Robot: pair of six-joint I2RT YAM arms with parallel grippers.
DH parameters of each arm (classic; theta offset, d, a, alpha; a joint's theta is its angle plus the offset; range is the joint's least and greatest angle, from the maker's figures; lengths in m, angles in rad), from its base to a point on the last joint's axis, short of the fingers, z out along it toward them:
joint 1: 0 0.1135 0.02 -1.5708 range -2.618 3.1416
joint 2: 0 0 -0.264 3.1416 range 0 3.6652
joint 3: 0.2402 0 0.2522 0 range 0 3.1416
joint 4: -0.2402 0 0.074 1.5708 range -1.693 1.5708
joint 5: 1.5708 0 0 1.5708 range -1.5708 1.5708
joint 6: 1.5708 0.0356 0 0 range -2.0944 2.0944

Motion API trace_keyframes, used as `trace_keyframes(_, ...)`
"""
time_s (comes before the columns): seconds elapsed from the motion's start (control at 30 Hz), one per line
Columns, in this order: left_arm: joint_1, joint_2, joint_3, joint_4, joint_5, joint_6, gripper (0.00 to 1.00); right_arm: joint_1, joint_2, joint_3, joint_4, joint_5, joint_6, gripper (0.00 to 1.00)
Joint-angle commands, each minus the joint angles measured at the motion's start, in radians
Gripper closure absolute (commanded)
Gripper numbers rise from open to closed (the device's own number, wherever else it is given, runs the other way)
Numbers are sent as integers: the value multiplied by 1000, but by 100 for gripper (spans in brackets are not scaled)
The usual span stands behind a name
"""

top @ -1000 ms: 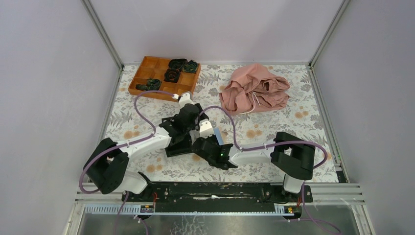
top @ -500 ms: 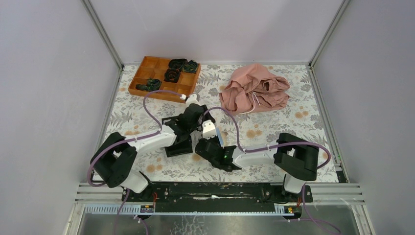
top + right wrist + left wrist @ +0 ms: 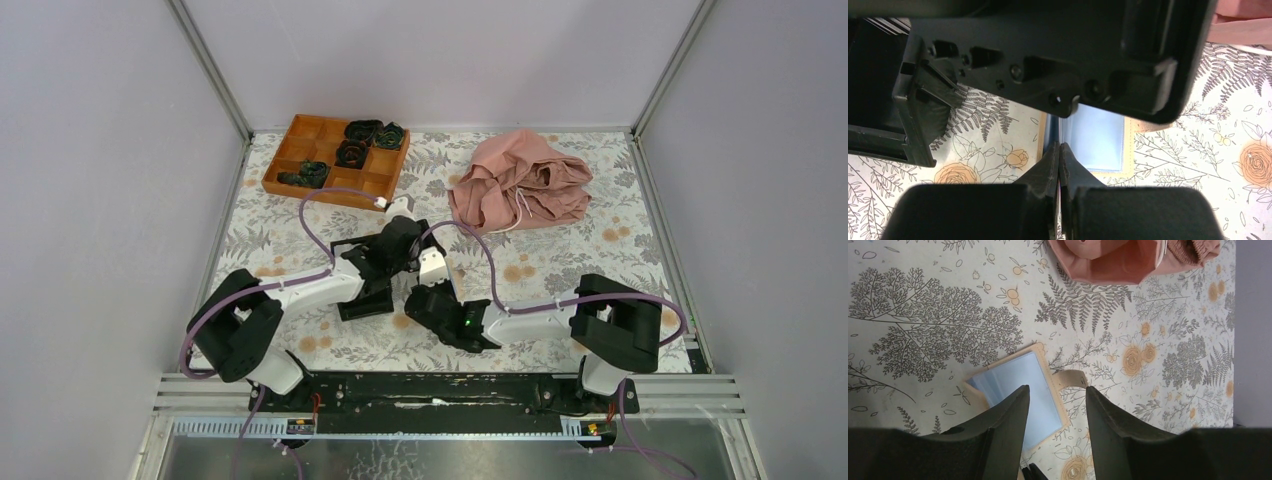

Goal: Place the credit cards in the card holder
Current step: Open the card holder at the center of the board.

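- Nearest, the right gripper (image 3: 1059, 146) has its fingers pressed fully together, tips low over the bench (image 3: 600, 260) at the near edge of the card holder (image 3: 1018, 390). Whether a credit card is pinched edge-on between them I cannot tell.
- Just beyond, the card holder lies flat and open, its pale blue inner face up inside a tan border. A small tan tab sticks out at its 3 o'clock in the left wrist view. No loose card can be made out anywhere.
- Above it, the left gripper (image 3: 1057, 390) hovers with its fingers (image 3: 1008, 425) about half apart, holding nothing and straddling the holder's tab-side edge.
- At 9 o'clock of the right gripper in the top view, a black open box (image 3: 365, 300) sits partly under the left arm.
- Farther off are an orange-brown compartment tray (image 3: 335, 155) at 11 o'clock and a crumpled pink cloth (image 3: 520, 190) at 1 o'clock.
- Likely trouble: the two grippers are crowded, and the left one's body hangs directly over the right fingertips, so any lift or advance could make them knock.
- Nothing visibly pins the holder, so a push at its slot could slide it across the bench or make a card miss its slot.
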Motion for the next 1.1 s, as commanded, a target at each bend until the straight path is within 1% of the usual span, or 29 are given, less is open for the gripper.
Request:
trace_keyframes(0.0, -3, 25, -27, -121, -39, 15, 47, 14, -41, -20, -35, -7, 24, 100)
trace_keyframes(0.3, -4, 2, -30, -205, -80, 44, 47, 14, -54, -43, -30, 2, 34, 100)
trace_keyframes(0.67, -13, -32, -42, -238, -89, 41, 47, 8, -55, -47, -41, 10, 43, 100)
trace_keyframes(1.07, -41, -71, -69, -252, -103, 16, 47, -76, -91, -110, -1, -81, 83, 100)
